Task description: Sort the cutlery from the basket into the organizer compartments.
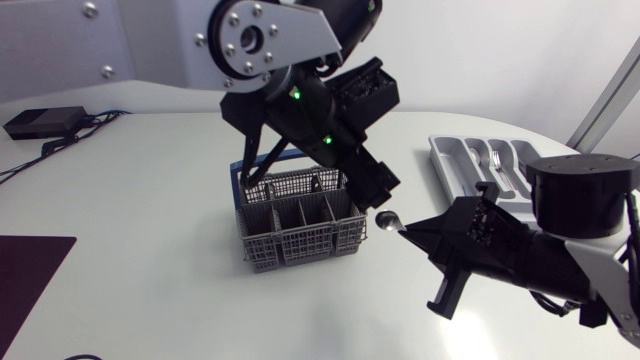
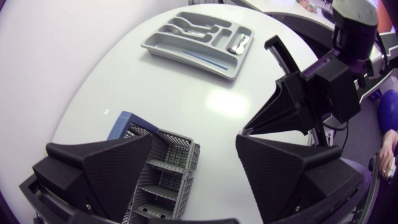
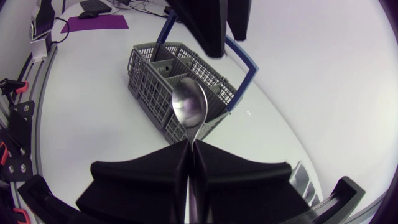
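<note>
Spoon point(image 3: 189, 104) clamped in right gripper point(image 3: 189, 145), just beside basket point(image 3: 149, 74)

The spoon point(image 3: 189, 102) is polished metal with a mirror-bright bowl, pinched between the matt black fingers of the right hand point(image 3: 189, 149), and the left hand point(image 2: 194, 142) has the same dull black finish. The basket point(image 1: 300, 225) is a matt grey plastic lattice with a blue plastic handle point(image 2: 124, 123), and the organizer point(image 1: 442, 155) is smooth grey plastic holding shiny metal cutlery point(image 2: 186, 26). The worktop point(image 1: 150, 200) is white, smooth and faintly glossy.
</note>
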